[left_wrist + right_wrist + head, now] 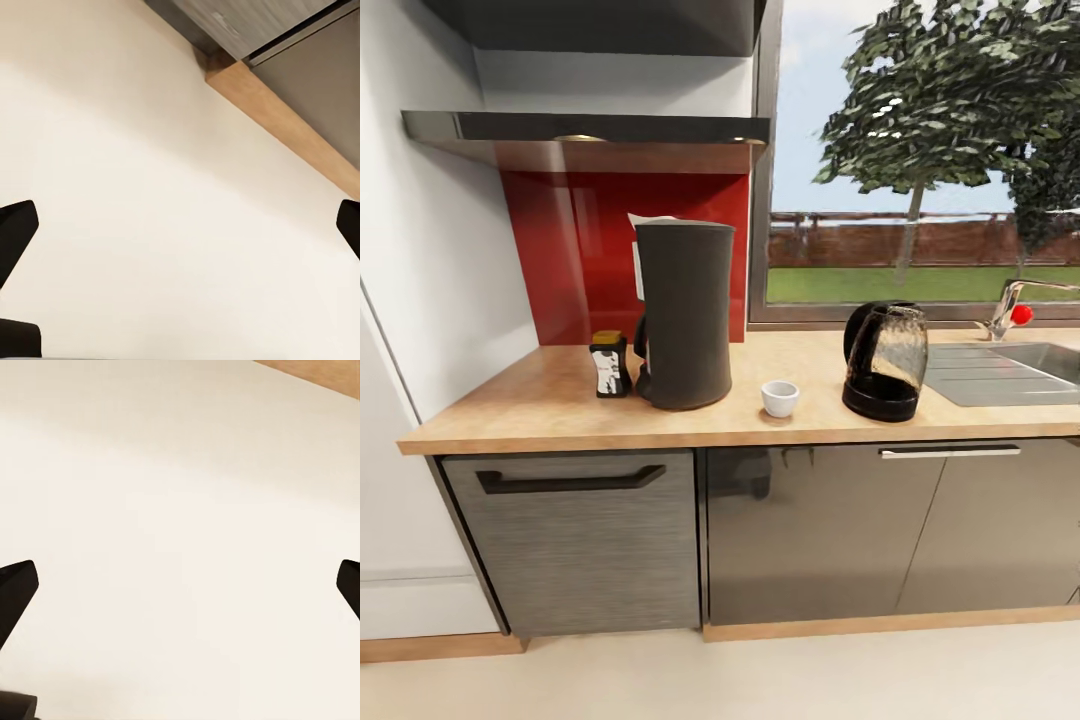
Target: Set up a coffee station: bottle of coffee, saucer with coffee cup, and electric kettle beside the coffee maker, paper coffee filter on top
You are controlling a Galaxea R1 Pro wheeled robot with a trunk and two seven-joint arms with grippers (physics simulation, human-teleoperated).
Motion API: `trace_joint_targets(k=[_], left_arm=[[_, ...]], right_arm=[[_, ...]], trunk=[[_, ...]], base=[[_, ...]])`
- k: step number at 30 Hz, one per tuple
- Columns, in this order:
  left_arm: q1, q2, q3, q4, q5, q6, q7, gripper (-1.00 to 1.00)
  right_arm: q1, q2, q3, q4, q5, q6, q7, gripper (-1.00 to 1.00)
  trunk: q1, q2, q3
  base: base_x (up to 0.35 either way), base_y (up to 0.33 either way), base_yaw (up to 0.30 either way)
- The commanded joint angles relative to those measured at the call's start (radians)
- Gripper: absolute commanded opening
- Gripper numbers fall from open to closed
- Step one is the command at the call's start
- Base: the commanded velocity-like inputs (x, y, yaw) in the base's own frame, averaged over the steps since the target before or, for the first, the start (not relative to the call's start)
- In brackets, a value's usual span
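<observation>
The left gripper (180, 232) is held with fingers spread wide, pale floor (150, 187) seen between them (nothing gripped). The right gripper (180, 592) is likewise spread over floor.

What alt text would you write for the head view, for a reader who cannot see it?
A light wood kitchen countertop carries, from left to right, a small bottle of coffee, a tall dark-grey coffee maker, a white coffee cup and a glass electric kettle. Behind them are a red backsplash and a window; a sink lies at the right edge.

Both claws end in plain black, tapered fingertips (16, 225) (16, 585).
</observation>
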Motion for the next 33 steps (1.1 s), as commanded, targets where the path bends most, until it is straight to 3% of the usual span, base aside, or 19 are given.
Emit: trace_joint_targets(k=[1,15,33], left_arm=[[-0.001,0.000,0.006,0.001,-0.006,-0.006,-0.002,1.00],[-0.001,0.000,0.006,0.002,-0.006,-0.006,-0.002,1.00],[-0.001,0.000,0.006,0.001,-0.006,-0.006,-0.002,1.00]], right_arm=[[-0.001,-0.001,0.007,-0.003,-0.011,-0.003,0.000,1.00],[-0.001,-0.001,0.007,-0.003,-0.011,-0.003,0.000,1.00],[-0.001,0.000,0.007,-0.003,-0.010,-0.003,0.000,1.00]], trunk=[[0.000,0.000,-0.001],[0.000,0.000,-0.001],[0.000,0.000,-0.001]], base=[[0.000,-0.026,0.000],[0.000,-0.047,-0.013],[0.060,-0.280,0.000]])
